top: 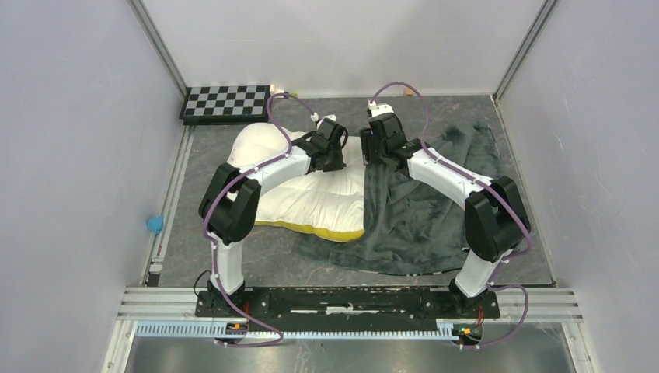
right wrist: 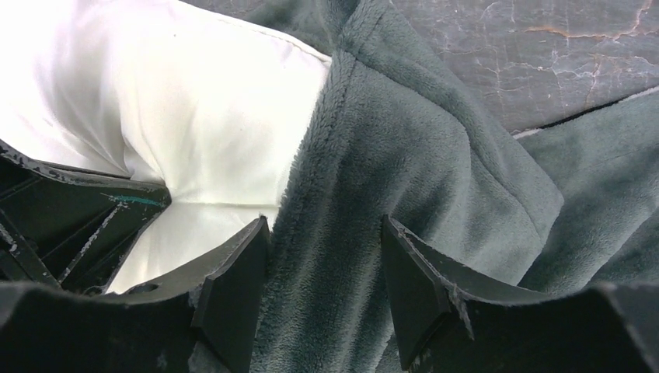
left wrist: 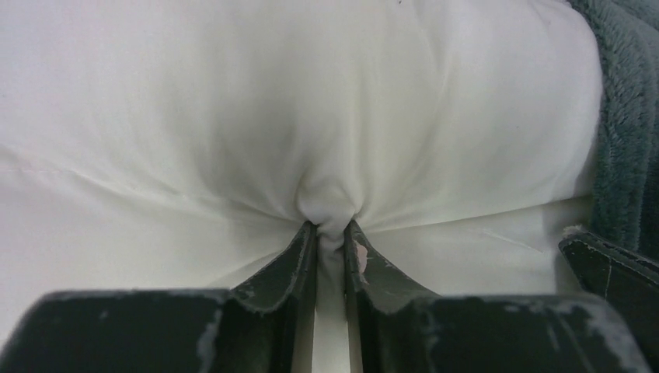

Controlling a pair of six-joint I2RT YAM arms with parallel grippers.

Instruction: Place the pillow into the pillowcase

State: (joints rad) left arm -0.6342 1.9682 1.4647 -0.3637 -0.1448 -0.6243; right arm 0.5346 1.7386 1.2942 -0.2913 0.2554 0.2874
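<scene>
The cream-white pillow [top: 311, 194] lies left of centre, its yellow band along the near edge. The dark grey-green plush pillowcase [top: 427, 210] lies spread to its right, overlapping the pillow's right edge. My left gripper [top: 332, 146] is over the pillow's far right part; in the left wrist view it [left wrist: 332, 229] is shut on a pinched tuft of the pillow [left wrist: 311, 101], with the pillowcase [left wrist: 629, 116] at the right. My right gripper [top: 378, 144] is just beside it; in the right wrist view it [right wrist: 325, 233] is open, straddling the pillowcase's hemmed edge [right wrist: 404, 140] next to the pillow [right wrist: 210, 109].
A black-and-white checkerboard [top: 225, 101] lies at the back left. A small blue object [top: 155, 224] sits by the left wall. Grey walls close in the left, right and back. An aluminium rail [top: 350, 299] runs along the near edge.
</scene>
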